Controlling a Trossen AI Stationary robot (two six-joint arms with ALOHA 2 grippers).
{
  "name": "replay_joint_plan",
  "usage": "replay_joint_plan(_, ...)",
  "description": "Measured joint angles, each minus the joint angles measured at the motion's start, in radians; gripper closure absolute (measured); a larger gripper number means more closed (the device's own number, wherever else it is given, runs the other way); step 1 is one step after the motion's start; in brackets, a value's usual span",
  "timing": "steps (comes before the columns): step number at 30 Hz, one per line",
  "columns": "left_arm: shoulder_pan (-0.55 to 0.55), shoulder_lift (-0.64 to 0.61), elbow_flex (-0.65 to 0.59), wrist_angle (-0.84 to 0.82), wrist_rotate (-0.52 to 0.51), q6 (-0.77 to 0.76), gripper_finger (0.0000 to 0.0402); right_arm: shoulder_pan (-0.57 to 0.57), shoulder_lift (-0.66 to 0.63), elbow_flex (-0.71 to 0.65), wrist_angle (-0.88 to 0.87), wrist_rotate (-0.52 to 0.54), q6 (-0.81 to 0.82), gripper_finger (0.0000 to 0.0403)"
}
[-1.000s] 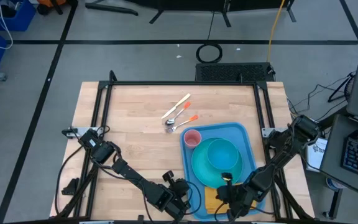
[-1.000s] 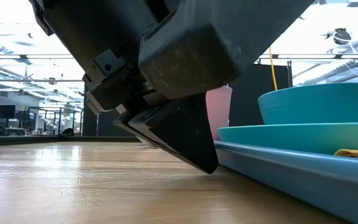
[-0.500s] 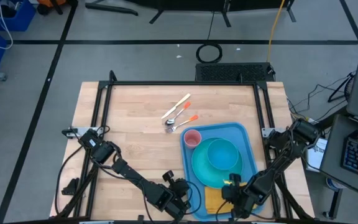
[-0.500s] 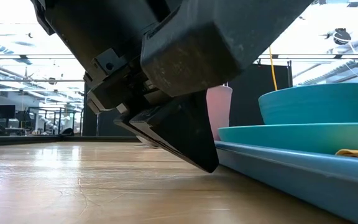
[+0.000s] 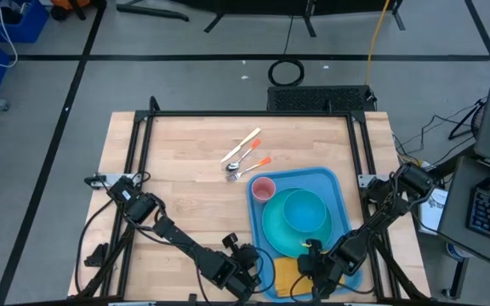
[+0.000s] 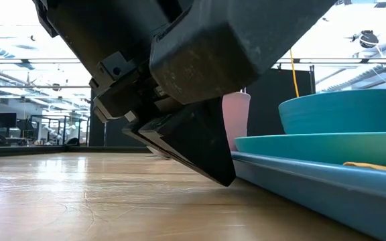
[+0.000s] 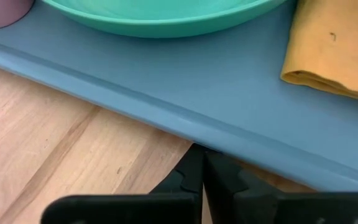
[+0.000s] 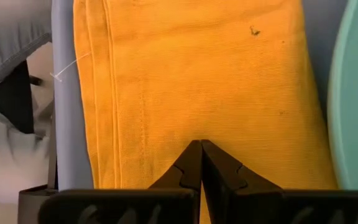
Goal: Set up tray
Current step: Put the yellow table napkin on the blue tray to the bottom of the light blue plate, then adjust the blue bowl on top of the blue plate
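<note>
1. Wooden table [image 5: 185, 161]: your work surface, carrying every item listed below.
2. Tray [image 5: 340, 191]: the blue rectangle you see on the table's right-hand near part, lying flat; its raised rim [image 7: 166, 115] runs just ahead of the left gripper.
3. Turquoise plate [image 5: 277, 234]: it lies inside the tray, with a turquoise bowl [image 5: 303, 212] sitting on it.
4. Yellow-orange napkin [image 8: 197, 87]: folded, flat on the tray floor at its near end, beside the plate.
5. Left gripper [image 7: 199, 171]: you find its fingers pressed together, tips low over the wood at the tray's outer rim, holding nothing.
6. Right gripper [image 8: 201, 163]: fingers pressed together, tips over the napkin; whether they touch the cloth cannot be told.
7. Pink cup [image 5: 264, 189]: upright in the tray's far left corner.
8. Utensils [image 5: 243, 157]: loose on the bare wood beyond the tray.
</note>
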Motion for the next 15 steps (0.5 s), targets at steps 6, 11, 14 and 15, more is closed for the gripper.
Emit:
replay_joint_plan(6, 0.000, 0.000, 0.000, 0.001, 0.000, 0.000, 0.0389, 0.002, -0.014, -0.003, 0.000, 0.023, -0.029, 0.0403)
replay_joint_plan(11, 0.000, 0.000, 0.000, 0.011, -0.007, -0.002, 0.0394, 0.013, -0.057, -0.006, -0.019, 0.077, -0.054, 0.0403)
replay_joint_plan(14, 0.000, 0.000, 0.000, 0.013, -0.009, 0.000, 0.0385, 0.013, -0.077, -0.005, -0.023, 0.076, -0.057, 0.0403)
replay_joint_plan(15, 0.000, 0.000, 0.000, 0.013, -0.009, 0.001, 0.0385, 0.013, -0.080, -0.005, -0.019, 0.075, -0.057, 0.0403)
